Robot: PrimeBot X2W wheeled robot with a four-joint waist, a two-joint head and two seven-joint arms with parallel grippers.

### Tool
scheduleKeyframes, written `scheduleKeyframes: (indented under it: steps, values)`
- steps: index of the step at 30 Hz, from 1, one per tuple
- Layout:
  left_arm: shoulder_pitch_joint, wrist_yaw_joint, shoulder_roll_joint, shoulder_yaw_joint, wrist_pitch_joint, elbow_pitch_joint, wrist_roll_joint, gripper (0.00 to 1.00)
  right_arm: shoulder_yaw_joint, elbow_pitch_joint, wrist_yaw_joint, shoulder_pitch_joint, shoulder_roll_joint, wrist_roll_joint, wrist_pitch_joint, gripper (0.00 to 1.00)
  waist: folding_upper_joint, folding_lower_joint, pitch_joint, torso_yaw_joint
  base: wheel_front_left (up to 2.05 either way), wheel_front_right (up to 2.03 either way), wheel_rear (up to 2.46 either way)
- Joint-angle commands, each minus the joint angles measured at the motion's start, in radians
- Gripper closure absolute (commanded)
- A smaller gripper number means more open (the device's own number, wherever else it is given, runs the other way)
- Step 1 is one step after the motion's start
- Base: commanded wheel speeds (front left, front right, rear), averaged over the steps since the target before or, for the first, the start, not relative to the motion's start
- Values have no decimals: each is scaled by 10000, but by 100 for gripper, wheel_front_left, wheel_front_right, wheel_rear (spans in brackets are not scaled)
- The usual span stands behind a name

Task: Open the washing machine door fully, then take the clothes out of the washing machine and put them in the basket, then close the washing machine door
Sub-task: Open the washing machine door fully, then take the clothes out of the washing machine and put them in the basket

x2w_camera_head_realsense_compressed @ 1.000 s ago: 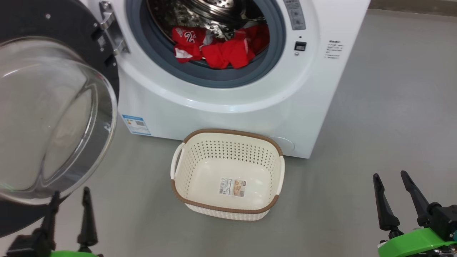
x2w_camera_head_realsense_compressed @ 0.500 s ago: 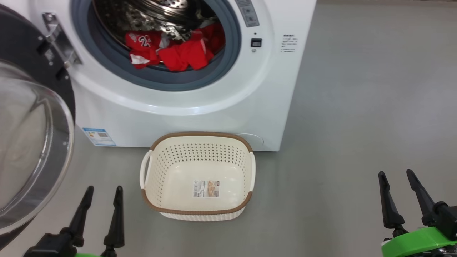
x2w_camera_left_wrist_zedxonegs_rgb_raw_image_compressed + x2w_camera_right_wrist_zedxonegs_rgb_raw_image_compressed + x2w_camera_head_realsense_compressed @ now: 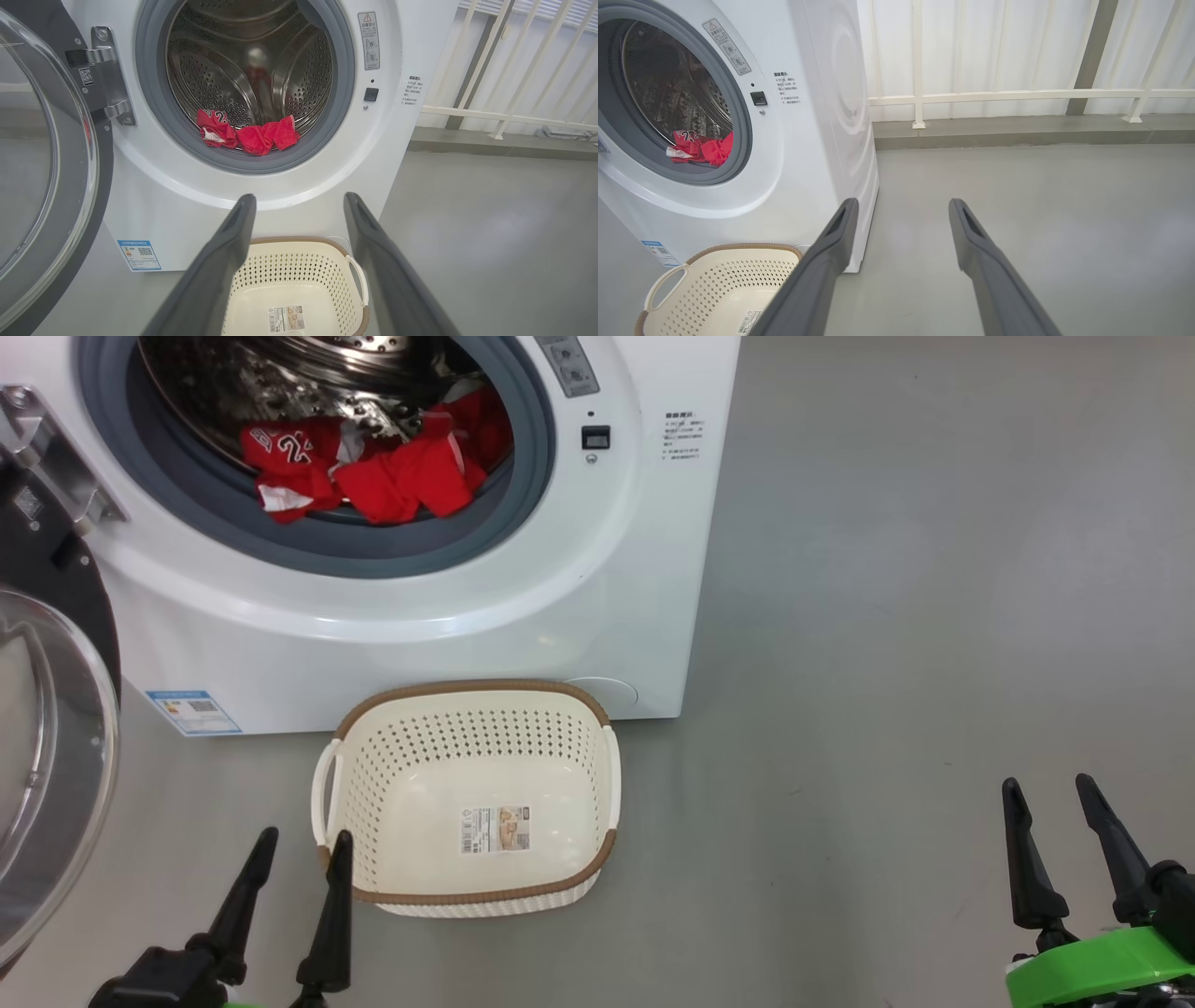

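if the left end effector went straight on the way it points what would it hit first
Probably the washer, on its white front just below the opening. The left end effector is open, and the basket seems to lie below that line.

Glossy white washing machine (image 3: 373, 644); perforated steel drum (image 3: 210, 84); red cloth clothes (image 3: 401, 481); perforated plastic basket (image 3: 448, 747), paper label (image 3: 495, 829).

A laundry corner, more a bare utility space or enclosed balcony than a furnished room: a white front-loading washing machine (image 3: 420, 635) stands on a plain grey floor (image 3: 934, 616), a perforated basket (image 3: 471, 688) before it, and a white railing (image 3: 1017, 95) on a low grey kerb (image 3: 1017, 135) behind.
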Motion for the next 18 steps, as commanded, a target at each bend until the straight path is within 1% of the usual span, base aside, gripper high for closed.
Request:
scheduleKeyframes:
  steps: [1,7,18]
  values:
    - [-288,-55,157,290,-49,-247,-25,0,153,-265,63,-212,-125,43,-65,0,-1,0,38,-56,0,0,0]
    - [-310,-55,171,297,-49,-269,-10,0,93,-277,63,-207,-93,25,-65,0,-1,0,40,-88,0,0,0]
    - [-291,-55,198,290,-49,-344,-2,0,73,-279,63,-167,-73,3,-65,0,-1,0,-49,71,0,0,0]
